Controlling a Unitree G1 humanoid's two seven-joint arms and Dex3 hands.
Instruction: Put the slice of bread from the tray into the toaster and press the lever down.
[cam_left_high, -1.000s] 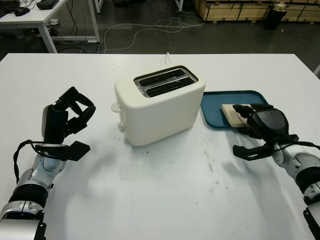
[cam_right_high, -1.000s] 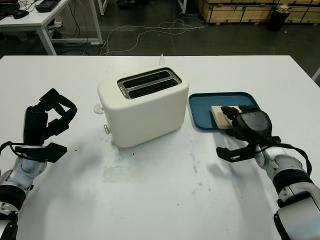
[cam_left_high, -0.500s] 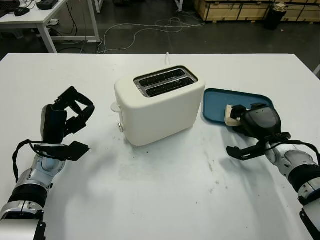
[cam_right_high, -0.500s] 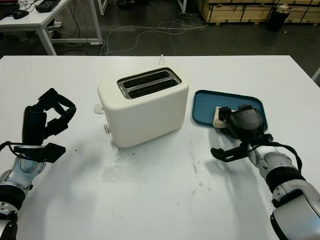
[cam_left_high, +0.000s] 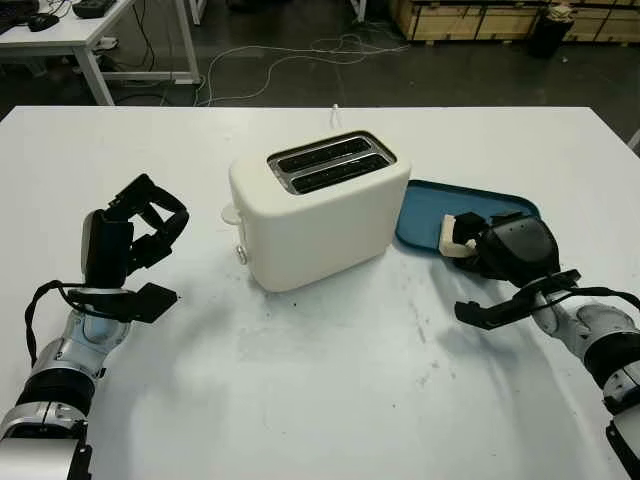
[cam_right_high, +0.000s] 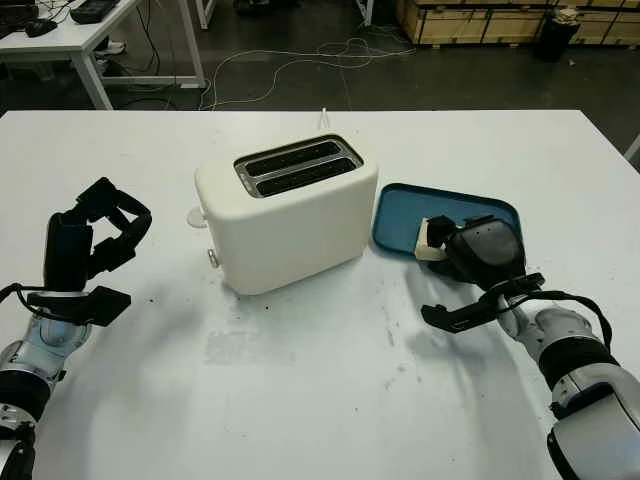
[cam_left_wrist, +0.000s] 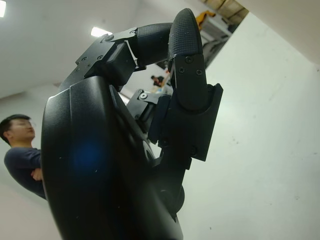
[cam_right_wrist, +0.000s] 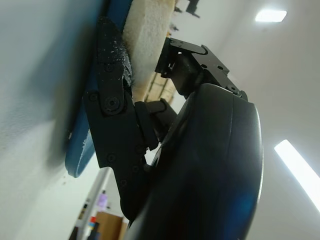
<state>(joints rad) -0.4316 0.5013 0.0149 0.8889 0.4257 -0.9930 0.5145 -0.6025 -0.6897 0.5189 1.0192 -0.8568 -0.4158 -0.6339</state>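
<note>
Cream-white and boxy, the toaster (cam_left_high: 318, 207) stands near the middle of the white table (cam_left_high: 320, 400), its two dark slots (cam_left_high: 331, 165) facing up with nothing in them. A small knob (cam_left_high: 241, 255) shows low on its left end, and a pale tab (cam_left_high: 230, 213) juts out above it, likely the lever, though the view does not make that sure.

Just to the right of the toaster lies a blue tray (cam_left_high: 430, 208), its near corner close to the toaster's side. The slice of bread (cam_left_high: 457, 233) is at the tray's front edge, left of centre, pale and thick-cut. The right hand (cam_left_high: 503, 252) is on it: in the right wrist view one black finger (cam_right_wrist: 112, 100) presses against the crust side of the bread (cam_right_wrist: 147, 35) while another part of the hand sits on the opposite face, so the fingers are clamped on the slice. Whether the bread is lifted clear of the tray or touching it cannot be told.

Far to the left of the toaster, the left hand (cam_left_high: 135, 240) is held upright above the table with its fingers (cam_left_wrist: 186, 75) curled in, gripping nothing. A person (cam_left_wrist: 22, 155) stands in the background of the left wrist view.
</note>
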